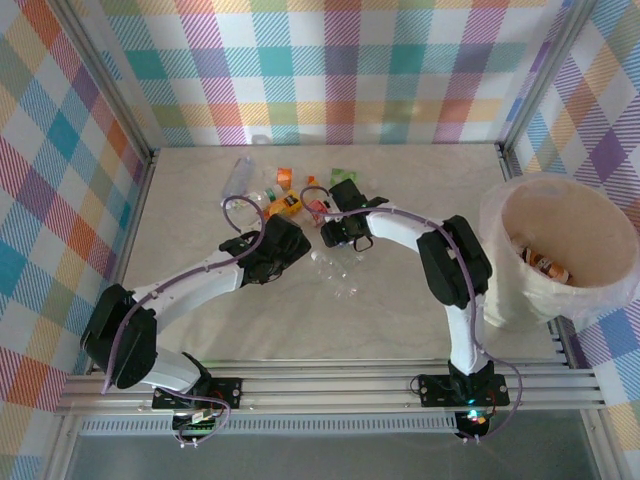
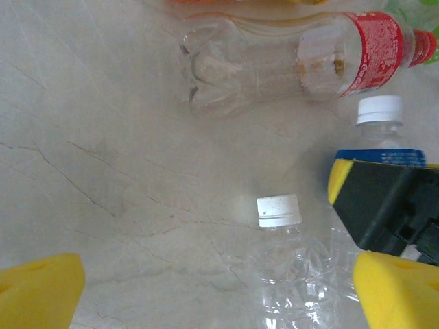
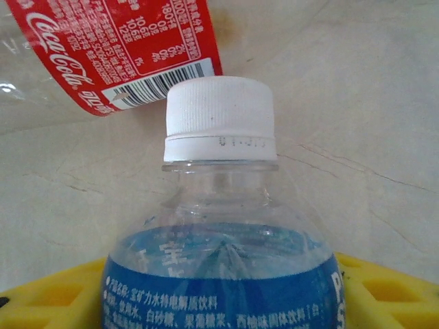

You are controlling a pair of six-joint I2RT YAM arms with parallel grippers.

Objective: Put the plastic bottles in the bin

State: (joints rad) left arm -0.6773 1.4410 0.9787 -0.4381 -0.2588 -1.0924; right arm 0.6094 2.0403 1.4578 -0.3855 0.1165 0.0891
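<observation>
**Blue-labelled bottle in the right pincer, a clear one under the left**

Closest to the lens in the right wrist view is a blue-labelled bottle (image 3: 221, 226) with a white cap. It lies on the desk (image 2: 103, 137), its cap just beside the red label of the Coca-Cola bottle (image 3: 110, 48). The right pincer (image 3: 223, 296) appears closed around its body, with a yellow pad against each side of the label.

The left pincer (image 2: 218, 293) is spread wide and holds nothing. A clear bottle (image 2: 288, 274), also white-capped, lies between its fingers, near the Coca-Cola bottle's base end.

These bottles look empty, so I judge them very light. Their walls are thin and likely to dent under a hard squeeze. They are also slick and round enough to roll or twist in a loose hold. The labelled waist or the shoulder below the cap looks like the firmest place to grip.

The right wrist view gives the label print and how the pads sit on the bottle. The left wrist view shows that pincer from outside, lying over the blue label. The top view adds the bin (image 1: 515, 290), well apart from the Coca-Cola bottle at the desk's right edge. A few bottles (image 1: 545, 263) already lie inside it.
</observation>
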